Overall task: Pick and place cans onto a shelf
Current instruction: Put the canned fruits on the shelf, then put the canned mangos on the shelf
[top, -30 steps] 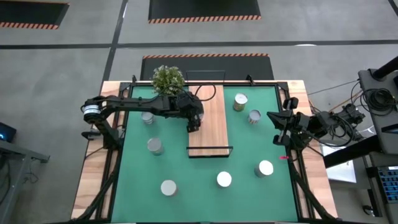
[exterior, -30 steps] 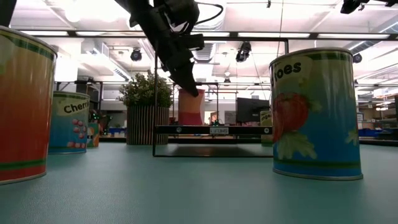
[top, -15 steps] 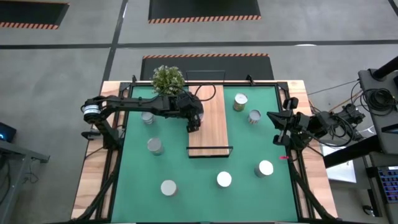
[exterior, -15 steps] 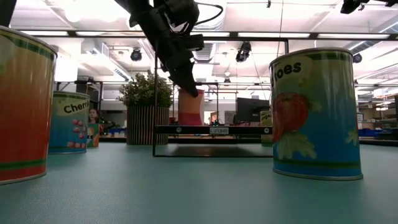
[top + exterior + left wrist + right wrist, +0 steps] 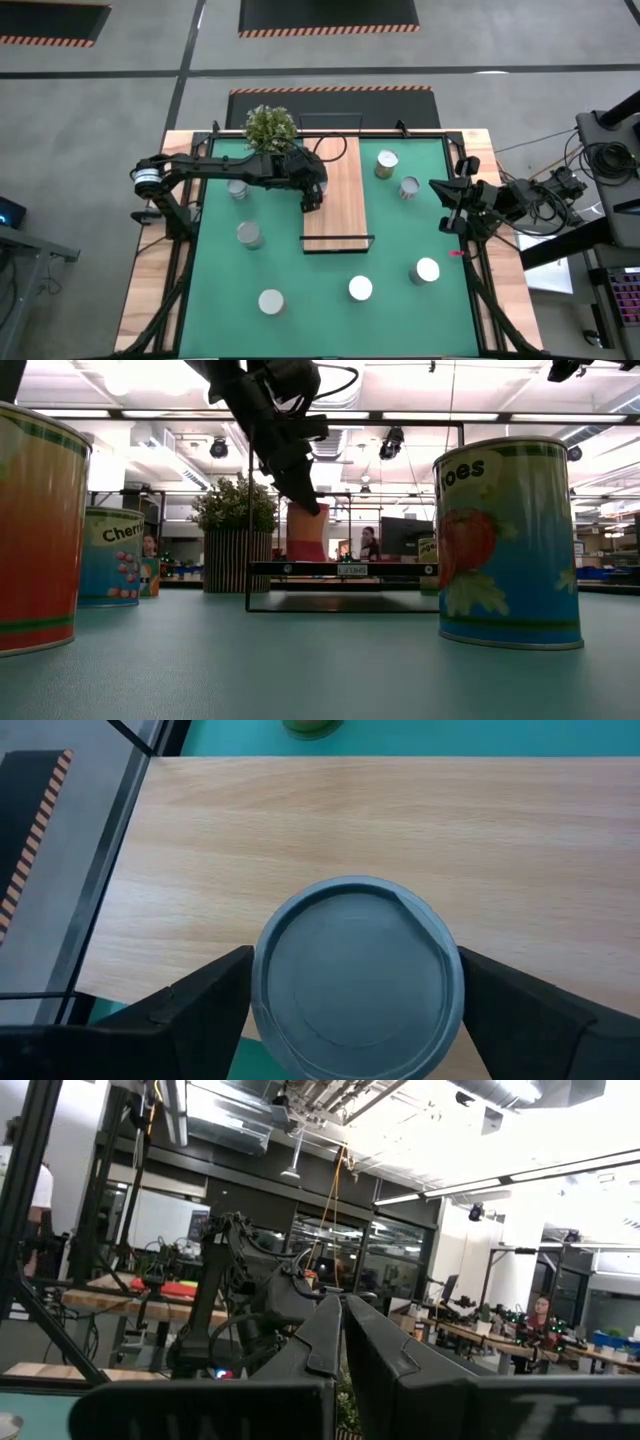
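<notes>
We see the left gripper with fingers clamped around a can at the shelf's left edge; the right gripper, fingers closed, waits right of the shelf.

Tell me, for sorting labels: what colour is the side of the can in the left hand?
Reddish pink can, clearest in the low view.

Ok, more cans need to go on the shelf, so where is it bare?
The shelf is bare across its right half and its near end toward the wire frame. The left edge is crowded: the left gripper holds a can there. The right gripper waits at the table's right edge.
</notes>
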You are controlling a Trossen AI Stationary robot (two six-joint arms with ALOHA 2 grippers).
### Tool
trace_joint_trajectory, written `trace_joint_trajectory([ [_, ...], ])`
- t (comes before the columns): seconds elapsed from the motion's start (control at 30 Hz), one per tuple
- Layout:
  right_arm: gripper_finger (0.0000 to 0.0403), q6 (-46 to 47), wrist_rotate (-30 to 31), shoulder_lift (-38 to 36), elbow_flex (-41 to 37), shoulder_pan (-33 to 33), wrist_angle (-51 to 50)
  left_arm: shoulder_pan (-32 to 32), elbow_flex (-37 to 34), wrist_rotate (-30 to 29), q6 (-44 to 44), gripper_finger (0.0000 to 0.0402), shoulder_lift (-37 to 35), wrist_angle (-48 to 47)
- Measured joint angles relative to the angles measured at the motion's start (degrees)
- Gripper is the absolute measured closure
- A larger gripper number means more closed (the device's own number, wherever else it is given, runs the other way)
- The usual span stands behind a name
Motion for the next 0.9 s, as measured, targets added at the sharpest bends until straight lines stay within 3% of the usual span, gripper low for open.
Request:
trace_joint_trajectory([
  [0.33, 0.0394, 0.0, 0.0, 0.0, 0.0, 0.0, 0.0, 0.2, 0.2, 0.0, 0.6, 0.0034, -0.1, 0.0],
  [0.63, 0.0394, 0.0, 0.0, 0.0, 0.0, 0.0, 0.1, -1.1, 7.9, 1.2, 1.5, 0.0027, -5.0, -9.3],
  [0.73, 0.0394, 0.4, 0.0, 0.0, 0.0, 0.0, 0.1, -3.3, 6.7, 2.8, -1.0, 0.0027, -9.2, -3.7],
  [0.9, 0.0394, 1.2, 0.0, 0.2, 0.0, 0.0, 0.1, -9.1, -4.6, 3.0, -3.5, 0.0027, -18.4, 12.0],
])
